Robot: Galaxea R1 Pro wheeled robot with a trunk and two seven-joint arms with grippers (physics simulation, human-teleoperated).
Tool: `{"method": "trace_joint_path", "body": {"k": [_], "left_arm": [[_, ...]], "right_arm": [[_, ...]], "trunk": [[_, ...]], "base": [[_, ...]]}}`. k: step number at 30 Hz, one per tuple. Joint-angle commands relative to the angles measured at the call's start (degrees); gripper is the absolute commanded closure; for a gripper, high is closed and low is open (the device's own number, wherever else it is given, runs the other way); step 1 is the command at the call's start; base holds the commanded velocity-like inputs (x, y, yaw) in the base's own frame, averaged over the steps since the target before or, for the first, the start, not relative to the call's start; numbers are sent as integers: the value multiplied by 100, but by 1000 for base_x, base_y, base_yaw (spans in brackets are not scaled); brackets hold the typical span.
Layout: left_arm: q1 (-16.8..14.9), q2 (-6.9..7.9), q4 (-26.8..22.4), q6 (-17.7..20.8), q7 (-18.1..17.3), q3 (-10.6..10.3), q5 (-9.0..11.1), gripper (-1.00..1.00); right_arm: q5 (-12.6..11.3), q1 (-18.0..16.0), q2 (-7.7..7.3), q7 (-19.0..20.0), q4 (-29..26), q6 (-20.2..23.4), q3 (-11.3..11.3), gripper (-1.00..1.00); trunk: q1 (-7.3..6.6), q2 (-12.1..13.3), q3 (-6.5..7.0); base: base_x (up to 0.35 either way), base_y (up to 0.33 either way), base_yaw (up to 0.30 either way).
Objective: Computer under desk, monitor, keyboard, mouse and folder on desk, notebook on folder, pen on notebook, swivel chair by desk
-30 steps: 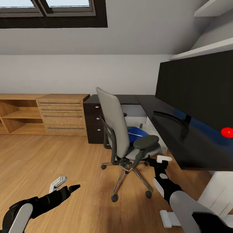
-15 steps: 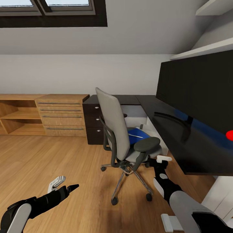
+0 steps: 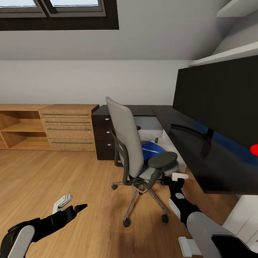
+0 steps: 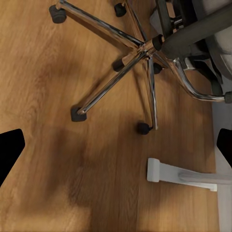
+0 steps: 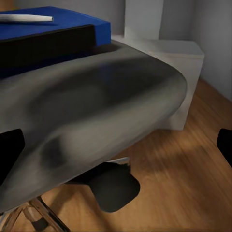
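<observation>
Right gripper (image 3: pixel 178 176) is hovering spread beside grey padded swivel chair (image 3: pixel 134 150); thin stiff bright blue folder (image 3: pixel 153 148), grab its edge.

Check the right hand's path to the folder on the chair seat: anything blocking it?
No. Only the open grey seat sits between the right hand and the blue folder. In the right wrist view the dark pad is low under the seat edge, clear of the folder, which carries a pen.

Swivel chair (image 3: pixel 134 150): matt grey cloth-like padding, chrome base. Desk (image 3: pixel 200 147) top glossy black. Floor (image 3: pixel 53 179) light wood, probably satin.
</observation>
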Motion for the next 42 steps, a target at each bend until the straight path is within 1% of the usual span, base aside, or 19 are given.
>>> {"method": "trace_joint_path", "body": {"k": [1, 6, 10, 14, 27, 34, 39, 42], "left_arm": [[-4, -1, -2, 28, -26, 7, -17, -100], [-4, -1, 0, 33, -26, 7, -17, -100], [-4, -1, 3, 34, -26, 7, -17, -100], [-4, -1, 3, 28, -26, 7, -17, -100], [-4, -9, 10, 15, -12, 3, -31, -100], [-4, -9, 166, -7, -8, -10, -51, -100], [-4, -17, 174, -7, -8, -18, -44, -100], [-4, -18, 174, -6, -8, -25, -45, -100]], "right_arm": [[4, -2, 4, 10, 7, -21, -14, -100], [8, 2, 8, 154, 13, -21, -10, -100], [3, 4, 129, 192, 11, -27, -8, -100], [0, 3, 192, 172, 12, -44, -12, -100], [0, 3, 191, 171, 6, -56, -18, -100], [-14, 2, 188, 171, 7, -59, -18, -100], [-23, 2, 161, 162, 6, -321, -34, -100], [-25, 4, 157, 162, 6, -340, -35, -100]], "trunk": [[-1, -2, -6], [-1, -2, -6], [-1, -2, -6], [-1, -2, -6], [-1, -2, -6], [-1, -2, -6], [-1, -2, -6], [-1, -2, -6]], "base": [[0, 0, 0], [0, 0, 0], [0, 0, 3], [0, 0, 173], [0, 0, 274], [0, 0, 277], [0, 0, 186], [-87, -3, 24]]}}
